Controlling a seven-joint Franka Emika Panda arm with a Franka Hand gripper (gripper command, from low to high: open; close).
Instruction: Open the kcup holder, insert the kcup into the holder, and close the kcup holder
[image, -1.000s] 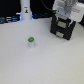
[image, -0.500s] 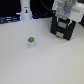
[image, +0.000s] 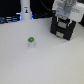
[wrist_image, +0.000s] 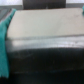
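The kcup holder (image: 63, 29) is a black boxy unit with pale handles on its front, standing at the exterior view's upper right. My gripper (image: 66, 19) hangs right above it, at its top; its fingers are too blurred to read. The kcup (image: 31, 40), a small pale pod with a green top, stands upright on the white table (image: 45, 62), well off to the exterior view's left of the holder. The wrist view is blurred: it shows a wide black body (wrist_image: 47, 62) close up, with a pale flat surface (wrist_image: 42, 25) beside it. My fingers show at the edges there.
A white upright object with a blue part (image: 25, 10) stands at the back, at the exterior view's upper left. A dark band (image: 10, 19) runs along the table's far edge. A teal strip (wrist_image: 5, 37) shows at one side of the wrist view.
The arm has shifted slightly over the holder. The kcup and the holder have not moved.
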